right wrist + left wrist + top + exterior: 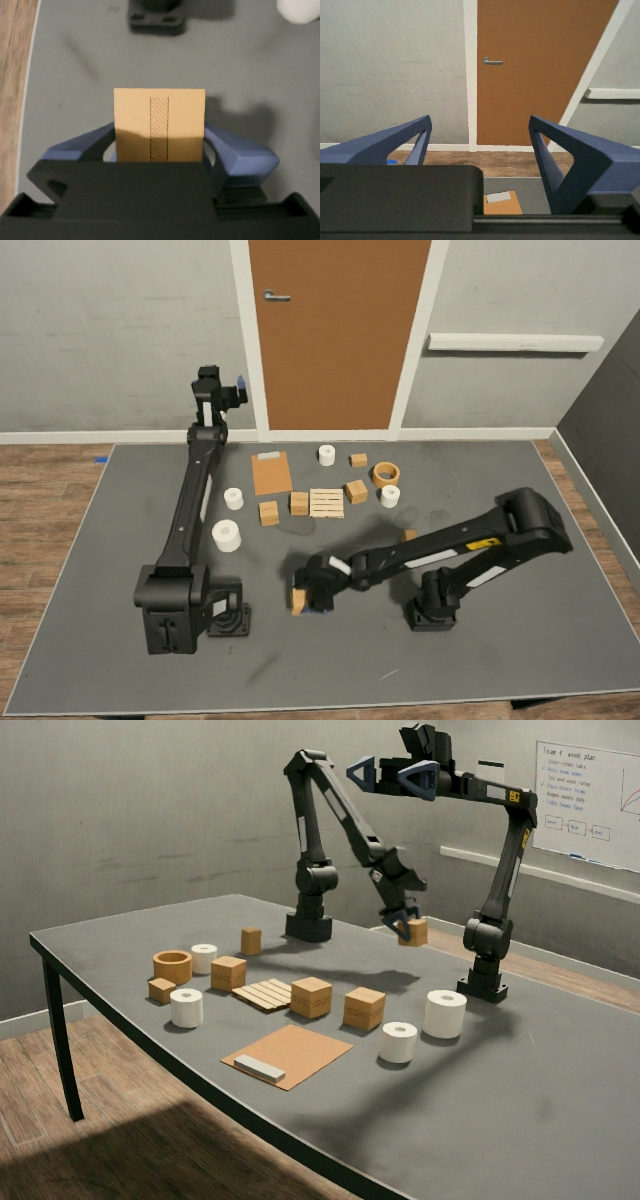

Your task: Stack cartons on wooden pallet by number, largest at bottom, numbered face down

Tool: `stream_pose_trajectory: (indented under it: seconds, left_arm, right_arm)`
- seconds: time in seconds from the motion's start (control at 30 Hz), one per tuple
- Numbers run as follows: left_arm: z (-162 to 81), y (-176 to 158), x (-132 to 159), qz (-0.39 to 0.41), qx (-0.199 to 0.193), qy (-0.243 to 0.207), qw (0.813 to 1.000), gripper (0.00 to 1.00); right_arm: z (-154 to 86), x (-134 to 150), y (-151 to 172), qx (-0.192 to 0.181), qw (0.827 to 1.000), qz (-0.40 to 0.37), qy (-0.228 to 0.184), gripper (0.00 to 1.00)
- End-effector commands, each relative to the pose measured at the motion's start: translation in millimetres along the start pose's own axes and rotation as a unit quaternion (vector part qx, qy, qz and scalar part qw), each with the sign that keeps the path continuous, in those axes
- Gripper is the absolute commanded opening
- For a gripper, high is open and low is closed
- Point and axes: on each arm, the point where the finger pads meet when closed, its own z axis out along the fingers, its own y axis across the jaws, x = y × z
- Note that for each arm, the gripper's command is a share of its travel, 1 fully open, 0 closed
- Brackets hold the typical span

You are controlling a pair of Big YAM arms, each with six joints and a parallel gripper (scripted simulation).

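My right gripper [408,923] [159,120] is shut on a carton [298,601] [414,933] [135,112], held in the air above the table between the arm bases. No number shows on it. Three cartons stand on the table: one [356,491] [227,974] right of the pallet [326,515] in the top view, one [299,503] [310,997] close by its left edge, one [268,513] [364,1008] further left. Their undersides are hidden. The pallet bears nothing. My left gripper [373,771] [480,120] is open and empty, high up, facing the door.
Around the cartons stand several white rolls [226,538] [444,1014], a tape ring [377,481] [172,973], a small box [358,461] [162,991] and another small box [409,536] [251,941] under the right arm. A brown clipboard [271,475] [294,1050] [505,207] lies behind the cartons.
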Motion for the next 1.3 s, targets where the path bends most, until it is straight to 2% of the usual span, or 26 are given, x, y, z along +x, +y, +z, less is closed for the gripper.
stream_pose_trajectory:
  seconds: [0.0, 0.2, 0.33, 0.53, 0.57, 1.0, 1.03, 1.27]
  left_arm:
    - [-2.1, 4.6, -53.3, 0.01, -0.006, -0.051, 0.999, 1.0]
    - [-1.8, 4.8, -53.0, 0.01, -0.006, -0.051, 0.999, 1.0]
    - [-1.8, 4.8, -53.0, 0.01, -0.006, -0.051, 0.999, 1.0]
    - [-1.8, 4.8, -53.0, 0.01, -0.006, -0.051, 0.999, 1.0]
    - [-1.8, 0.7, -32.3, 0.01, -0.001, -0.031, 0.999, 1.0]
    - [-1.8, 0.7, -32.3, 0.01, -0.001, -0.031, 0.999, 1.0]
    - [-1.8, 0.7, -32.3, 0.01, -0.001, -0.031, 0.999, 1.0]
    - [-1.8, 0.7, -32.3, 0.01, -0.001, -0.031, 0.999, 1.0]
  right_arm:
    - [8.8, -39.2, 1.8, 0.008, 1.0, 0.029, -0.003, 0.55]
    - [38.2, -33.1, 30.7, 0.011, 0.998, 0.018, 0.051, 0.55]
    - [46.0, -31.9, 38.1, 0.012, 0.998, 0.011, 0.065, 0.55]
    - [42.5, -36.6, 33.8, 0.014, 0.998, 0.007, 0.058, 0.55]
    - [42.5, -36.6, 33.9, 0.014, 0.998, 0.007, 0.058, 0.55]
    - [41.0, -50.0, 31.6, 0.012, 0.998, 0.007, 0.058, 0.55]
    - [45.9, -37.0, 31.5, 0.013, 0.998, 0.007, 0.062, 0.55]
    - [55.3, -25.8, 31.3, 0.012, 0.998, 0.007, 0.065, 0.55]
